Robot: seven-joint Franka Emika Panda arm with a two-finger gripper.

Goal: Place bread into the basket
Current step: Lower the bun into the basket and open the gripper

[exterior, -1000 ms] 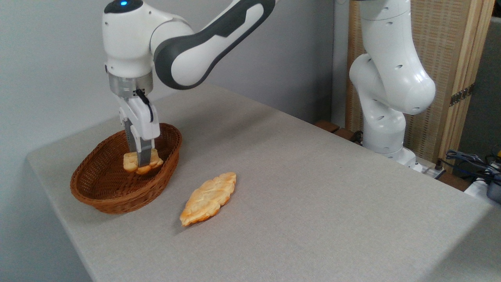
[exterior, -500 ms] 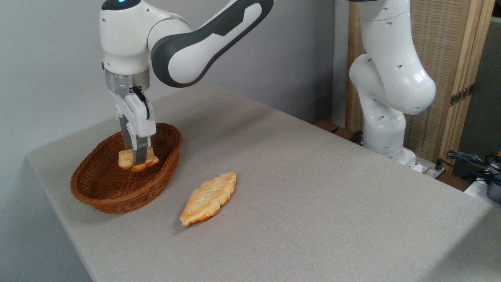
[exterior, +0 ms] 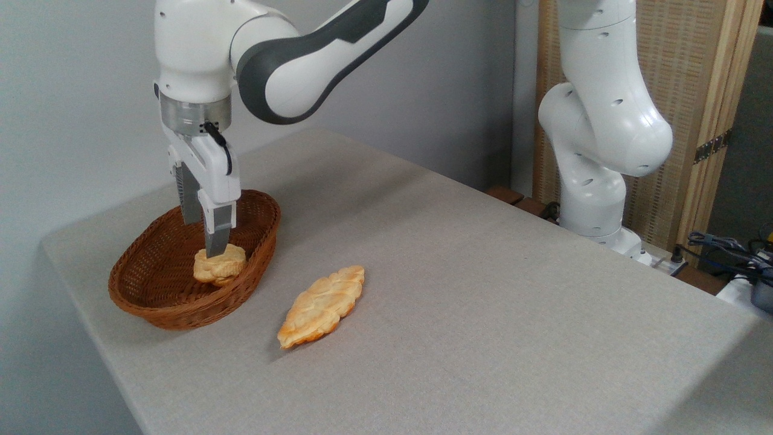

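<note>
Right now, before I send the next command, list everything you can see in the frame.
bread: 1, golden-orange, lying inside the basket, right part
basket: 1, brown wicker, left end of the table
leaf-shaped pastry: 1, golden, flat on the table right of the basket
table: 1, grey cloth-like top
wooden screen: 1, tan, behind the arm's base at right
cables: dark bundle, far right edge
arm base: 1, white, beyond the table's right side
gripper: 1, white with grey fingers, open, above the basket, one fingertip close over the bread
</note>
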